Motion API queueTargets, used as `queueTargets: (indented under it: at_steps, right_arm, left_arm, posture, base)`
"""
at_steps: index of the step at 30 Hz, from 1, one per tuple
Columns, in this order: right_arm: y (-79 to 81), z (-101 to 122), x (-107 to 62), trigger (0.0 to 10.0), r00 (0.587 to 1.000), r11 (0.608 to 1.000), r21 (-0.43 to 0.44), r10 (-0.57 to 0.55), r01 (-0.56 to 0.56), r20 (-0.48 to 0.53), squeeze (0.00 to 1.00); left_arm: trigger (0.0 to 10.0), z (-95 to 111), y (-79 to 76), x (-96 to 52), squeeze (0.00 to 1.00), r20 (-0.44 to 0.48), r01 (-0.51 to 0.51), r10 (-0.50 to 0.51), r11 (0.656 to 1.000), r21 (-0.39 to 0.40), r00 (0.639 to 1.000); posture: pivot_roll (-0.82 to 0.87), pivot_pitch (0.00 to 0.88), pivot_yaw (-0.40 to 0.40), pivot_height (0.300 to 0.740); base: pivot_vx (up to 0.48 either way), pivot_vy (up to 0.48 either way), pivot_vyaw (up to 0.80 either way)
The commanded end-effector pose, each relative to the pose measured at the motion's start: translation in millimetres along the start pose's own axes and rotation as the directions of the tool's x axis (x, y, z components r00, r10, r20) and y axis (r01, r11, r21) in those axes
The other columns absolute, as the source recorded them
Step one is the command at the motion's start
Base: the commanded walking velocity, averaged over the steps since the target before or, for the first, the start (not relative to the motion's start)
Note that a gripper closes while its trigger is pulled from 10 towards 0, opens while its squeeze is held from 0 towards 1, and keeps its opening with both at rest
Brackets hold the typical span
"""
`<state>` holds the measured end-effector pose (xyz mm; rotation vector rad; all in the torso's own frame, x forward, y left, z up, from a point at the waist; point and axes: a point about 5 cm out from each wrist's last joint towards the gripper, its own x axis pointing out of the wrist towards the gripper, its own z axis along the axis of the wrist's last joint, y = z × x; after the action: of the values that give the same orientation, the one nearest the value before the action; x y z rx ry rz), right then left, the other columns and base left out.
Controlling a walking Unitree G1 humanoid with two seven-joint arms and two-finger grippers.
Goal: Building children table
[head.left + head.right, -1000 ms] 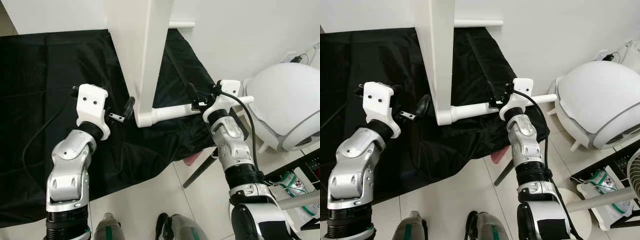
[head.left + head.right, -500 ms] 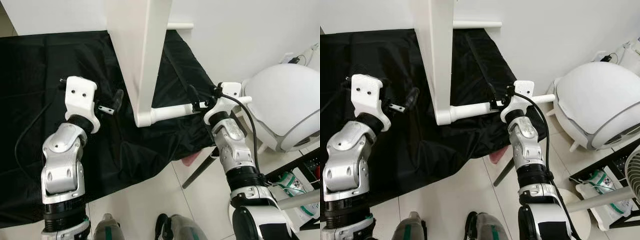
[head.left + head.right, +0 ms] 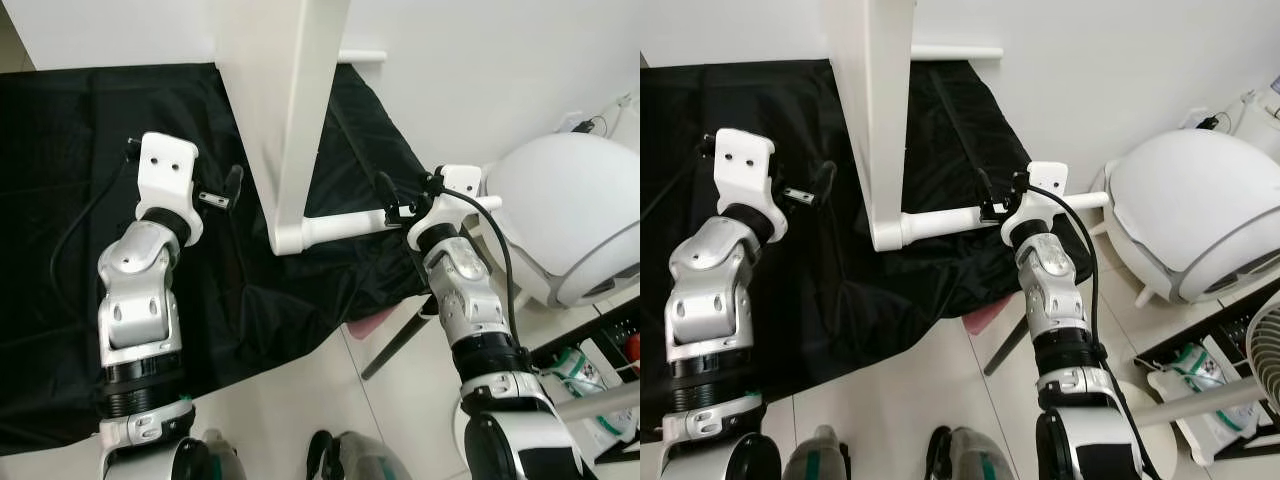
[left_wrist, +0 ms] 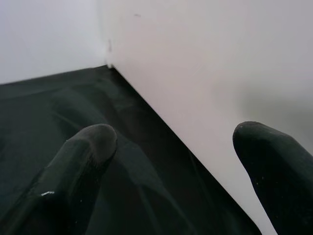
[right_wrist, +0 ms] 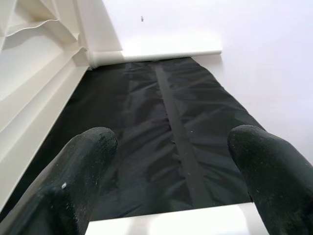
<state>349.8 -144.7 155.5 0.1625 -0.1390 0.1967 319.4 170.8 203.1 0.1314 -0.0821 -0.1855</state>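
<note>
1. Left eye view: the flat white panel of the children's table, smooth and matt with squared edges, stands on its edge on the black cloth, which is thin, creased and faintly shiny and covers the table top under both arms. The panel rises up and out of the top of the picture and sits between the two arms.

2. A white round table leg, a smooth cylinder with a rounded collar, joins the panel's near lower corner and runs level toward the robot's right. Its long axis lies across the scene, straight toward the right gripper.

3. A big white dome-shaped appliance, glossy and hard, sits on the pale tiled floor further to the right, apart from the work.

4. The right gripper is at the leg's outer end, the nearer hand by far. Its wrist view shows the two black rounded fingers spread wide with the leg lying across just beneath them and nothing clamped between them. I judge that closing on the leg takes only a small drop onto it.

5. The left gripper hovers just beside the panel's broad face, apart from it. Its wrist view shows the fingers parted and empty, the white face straight ahead.
</note>
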Motion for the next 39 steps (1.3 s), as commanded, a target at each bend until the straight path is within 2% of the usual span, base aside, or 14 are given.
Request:
queueTargets:
  at_steps: [1, 4, 8, 12, 15, 19, 22, 24, 26, 29, 31, 34, 36, 39]
  right_arm:
    - [-5.8, 4.8, 1.7, 10.0, 1.0, 1.0, 0.003, -0.03, 0.03, 0.005, 0.0]
    - [-6.6, 7.7, 2.9, 10.0, 0.999, 0.999, -0.012, -0.032, 0.033, 0.019, 0.0]
    - [-6.0, 8.1, 2.9, 10.0, 1.0, 0.994, -0.111, -0.016, 0.018, 0.022, 0.0]
    - [-4.8, 9.7, -1.6, 10.0, 0.999, 0.992, -0.122, 0.017, -0.01, 0.052, 0.0]
    - [-5.3, 9.7, -5.0, 10.0, 0.998, 0.994, -0.105, 0.03, -0.023, 0.062, 0.0]
    - [-6.3, 11.1, -5.4, 10.0, 0.996, 0.993, -0.115, 0.031, -0.022, 0.079, 0.0]
    - [-6.0, 8.3, -9.6, 10.0, 0.995, 0.989, -0.147, 0.043, -0.029, 0.094, 0.0]
    - [-3.7, 4.4, -17.5, 10.0, 0.991, 0.978, -0.204, 0.072, -0.047, 0.113, 0.0]
    - [-3.7, 3.4, -20.7, 10.0, 0.99, 0.974, -0.222, 0.073, -0.045, 0.118, 0.0]
    - [-5.1, -4.5, -29.6, 10.0, 0.992, 0.971, -0.237, 0.058, -0.03, 0.111, 0.0]
    - [-5.2, -6.4, -30.6, 10.0, 0.993, 0.972, -0.234, 0.055, -0.029, 0.106, 0.0]
    - [-5.4, -8.5, -32.0, 10.0, 0.993, 0.972, -0.235, 0.042, -0.015, 0.107, 0.0]
    - [-3.7, -8.7, -30.2, 10.0, 0.993, 0.969, -0.245, 0.043, -0.015, 0.109, 0.0]
    - [-2.5, -7.9, -28.2, 10.0, 0.992, 0.968, -0.249, 0.047, -0.017, 0.115, 0.0]
  left_arm:
    - [10.0, -5.6, 18.8, 0.2, 0.0, -0.024, -0.42, 0.42, 0.907, -0.033, 0.907]
    - [10.0, -6.0, 18.4, 4.6, 0.0, -0.022, -0.413, 0.413, 0.909, -0.051, 0.911]
    - [10.0, -6.4, 18.6, 8.8, 0.0, -0.017, -0.416, 0.416, 0.909, -0.033, 0.909]
    - [10.0, -8.5, 19.9, 10.2, 0.0, -0.011, -0.413, 0.413, 0.91, -0.022, 0.911]
    - [10.0, -13.5, 20.7, 12.0, 0.0, -0.039, -0.427, 0.425, 0.902, -0.066, 0.904]
    - [10.0, -11.2, 21.7, 13.2, 0.0, -0.006, -0.428, 0.428, 0.903, -0.039, 0.904]
    - [10.0, -12.8, 14.2, 10.6, 0.0, 0.063, -0.391, 0.39, 0.92, 0.011, 0.919]
    - [10.0, -18.9, 2.0, 4.5, 0.0, 0.079, -0.341, 0.341, 0.94, -0.01, 0.937]
    - [10.0, -20.1, -1.9, 1.3, 0.0, 0.083, -0.323, 0.323, 0.946, -0.022, 0.943]
    - [10.0, -28.8, -6.4, -9.6, 0.0, 0.071, -0.261, 0.269, 0.96, -0.105, 0.96]
    - [10.0, -30.9, -6.3, -10.7, 0.0, 0.067, -0.257, 0.264, 0.961, -0.105, 0.962]
    - [10.0, -33.4, -4.2, -13.8, 0.0, 0.056, -0.27, 0.283, 0.948, -0.167, 0.958]
    - [10.0, -34.2, -8.4, -17.6, 0.0, 0.057, -0.254, 0.273, 0.941, -0.223, 0.96]
    - [10.0, -36.5, -14.0, -20.6, 0.0, 0.05, -0.244, 0.263, 0.939, -0.243, 0.963]
  posture:
    - [0.0, 0.037, -0.112, 0.74]
    - [0.0, 0.042, -0.108, 0.74]
    - [0.0, 0.042, -0.108, 0.74]
    - [0.0, 0.044, -0.106, 0.74]
    - [0.0, 0.044, -0.106, 0.74]
    - [0.0, 0.049, -0.086, 0.74]
    - [0.0, 0.035, -0.072, 0.74]
    - [0.0, 0.032, -0.069, 0.74]
    - [0.0, 0.028, -0.062, 0.74]
    - [0.0, 0.025, -0.056, 0.74]
    - [0.0, 0.025, -0.056, 0.74]
    - [0.01, 0.016, -0.057, 0.74]
    - [0.01, 0.007, -0.05, 0.74]
    - [0.0, 0.002, -0.052, 0.74]
  base:
    - [0.0, 0.0, 0.0]
    - [0.0, 0.0, 0.0]
    - [0.0, 0.0, 0.0]
    - [0.0, 0.0, 0.0]
    - [0.0, 0.0, 0.0]
    - [0.0, 0.0, 0.0]
    - [0.0, 0.0, 0.0]
    - [0.0, 0.0, 0.0]
    - [0.0, 0.0, 0.0]
    - [0.0, 0.0, 0.0]
    - [0.0, 0.0, 0.0]
    - [0.0, 0.0, 0.0]
    - [0.0, 0.0, 0.0]
    - [0.0, 0.0, 0.0]
